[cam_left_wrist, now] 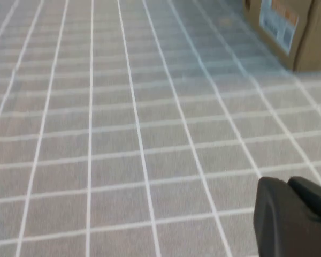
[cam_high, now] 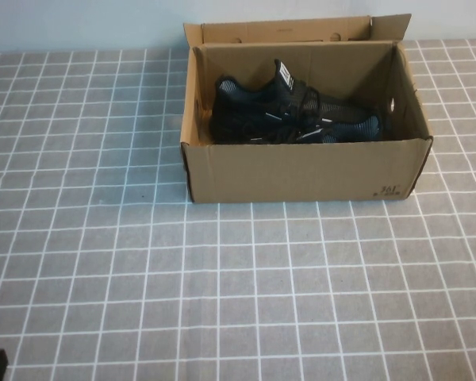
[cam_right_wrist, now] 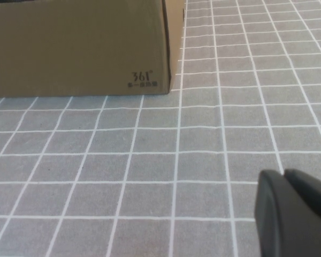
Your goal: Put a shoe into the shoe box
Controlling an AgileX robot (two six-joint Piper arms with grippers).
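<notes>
Both grippers, left (cam_left_wrist: 294, 214) and right (cam_right_wrist: 294, 209), jaws pressed together, hover over grid cloth (cam_high: 222, 278); shoe (cam_high: 293, 115) inside shoe box (cam_high: 301, 171).

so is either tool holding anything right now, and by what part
Nothing is held. The left tool and right tool are shut and empty above the table; the shoe lies in the shoe box.

Legible markings: one print on the shoe box.
Shoe box (cam_right_wrist: 80, 48), long brown side, lower corner: dark print "361°", small unreadable line beneath. Pale label on its end (cam_left_wrist: 278, 21): text illegible.
</notes>
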